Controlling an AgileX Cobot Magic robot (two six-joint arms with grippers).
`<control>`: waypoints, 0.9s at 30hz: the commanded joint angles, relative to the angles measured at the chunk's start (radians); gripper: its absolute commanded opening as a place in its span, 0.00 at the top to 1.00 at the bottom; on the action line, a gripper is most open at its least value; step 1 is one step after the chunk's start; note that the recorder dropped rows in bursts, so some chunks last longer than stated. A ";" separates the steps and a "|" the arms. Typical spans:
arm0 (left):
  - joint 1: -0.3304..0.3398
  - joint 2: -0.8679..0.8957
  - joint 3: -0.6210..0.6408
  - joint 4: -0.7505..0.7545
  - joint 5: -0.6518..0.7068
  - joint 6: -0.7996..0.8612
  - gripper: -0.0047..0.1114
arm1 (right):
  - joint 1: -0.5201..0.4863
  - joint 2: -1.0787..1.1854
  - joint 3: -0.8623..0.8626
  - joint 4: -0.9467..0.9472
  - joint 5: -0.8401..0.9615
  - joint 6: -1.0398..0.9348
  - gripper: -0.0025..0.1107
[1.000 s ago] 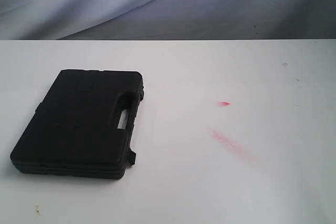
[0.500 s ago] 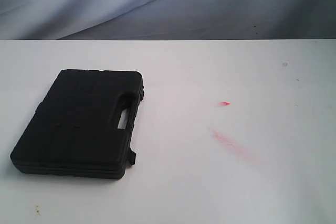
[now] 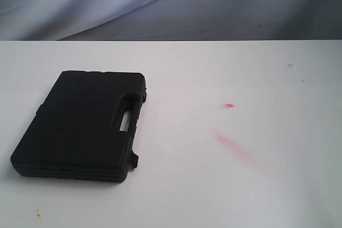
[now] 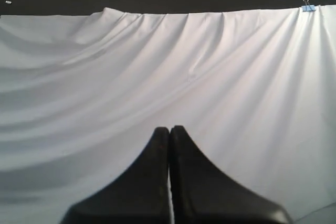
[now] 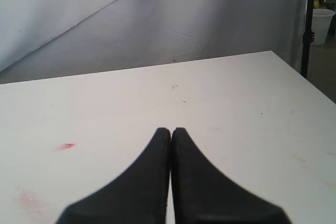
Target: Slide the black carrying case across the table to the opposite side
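Observation:
The black carrying case (image 3: 80,126) lies flat on the left half of the white table (image 3: 214,185), its handle slot facing the middle. No arm shows in the exterior view. In the left wrist view my left gripper (image 4: 169,129) is shut with nothing in it, facing a white draped cloth (image 4: 168,66); neither case nor table shows there. In the right wrist view my right gripper (image 5: 171,130) is shut and empty above the table (image 5: 220,103), with a red smear (image 5: 65,146) off to one side. The case is out of that view.
Red smears (image 3: 235,145) mark the table right of the middle. A grey-white cloth backdrop (image 3: 171,4) hangs behind the far edge. In the right wrist view a dark pole (image 5: 306,24) and a white bucket (image 5: 323,22) stand beyond the table's corner.

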 commanded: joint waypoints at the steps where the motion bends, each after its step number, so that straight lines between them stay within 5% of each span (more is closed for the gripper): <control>1: 0.002 0.032 -0.149 -0.008 0.204 0.034 0.96 | -0.005 0.002 0.003 -0.011 -0.002 -0.001 0.98; 14: 0.002 0.493 -0.564 -0.264 0.783 0.256 0.96 | -0.005 0.002 0.003 -0.011 -0.002 -0.001 0.98; 27: 0.002 0.971 -0.740 -0.187 1.095 0.162 0.96 | -0.005 0.002 0.003 -0.011 -0.002 -0.001 0.98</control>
